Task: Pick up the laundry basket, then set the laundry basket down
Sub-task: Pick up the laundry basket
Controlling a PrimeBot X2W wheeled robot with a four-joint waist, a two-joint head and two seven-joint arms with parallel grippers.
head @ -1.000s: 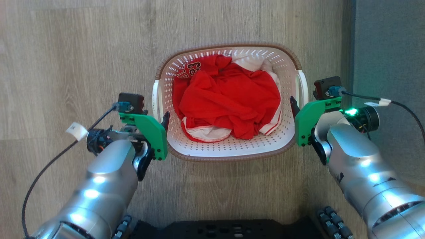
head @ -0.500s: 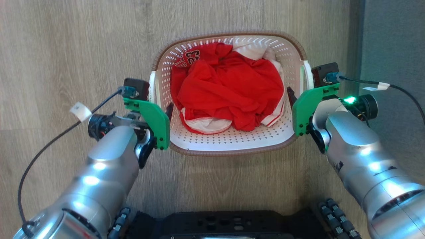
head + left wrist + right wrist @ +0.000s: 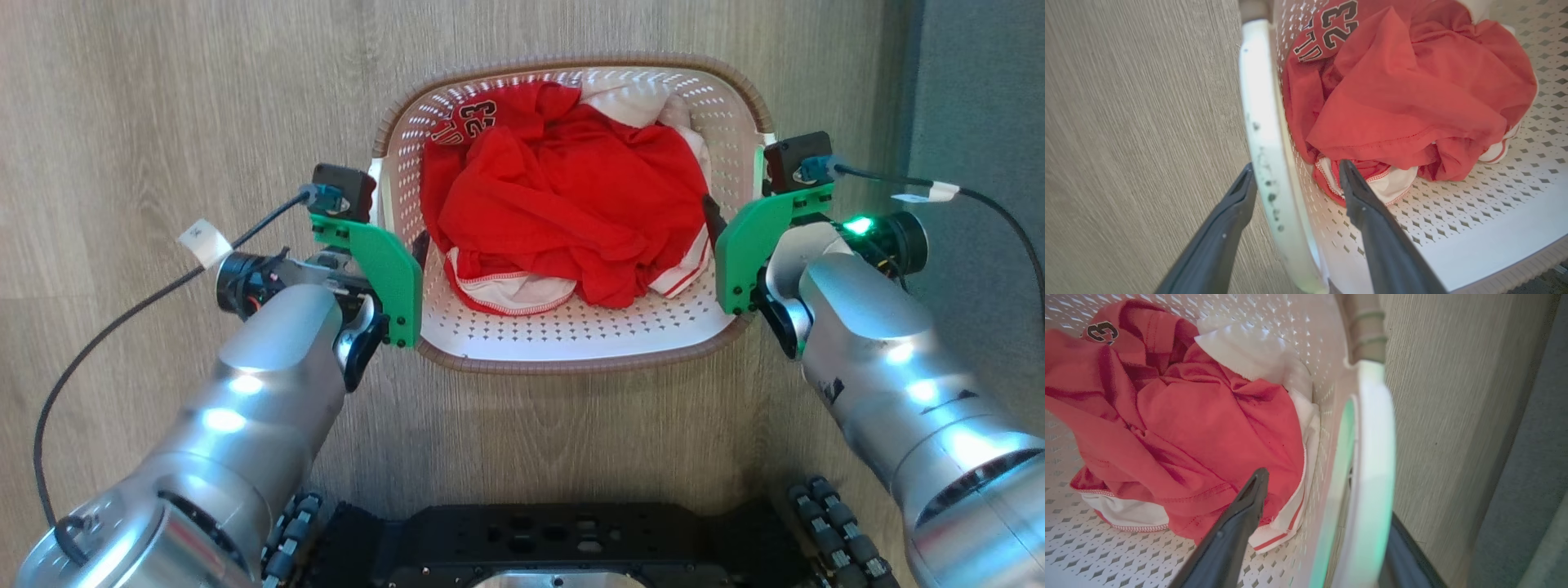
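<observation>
One laundry basket (image 3: 571, 339) faces up, lengthwise left-right.

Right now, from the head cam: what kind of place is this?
Probably an indoor room, either a home or a mock-up of one. It has a wood-look plank floor, a grey surface along the right edge, and a laundry basket holding red and white clothes.

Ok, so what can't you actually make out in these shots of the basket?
Right wrist view: the outer finger sits mostly behind the white handle.
Head view: green brackets block both grips.
All views: the basket hides its own underside, so floor contact is unclear.
White cloth: mostly buried under the red jersey.
</observation>
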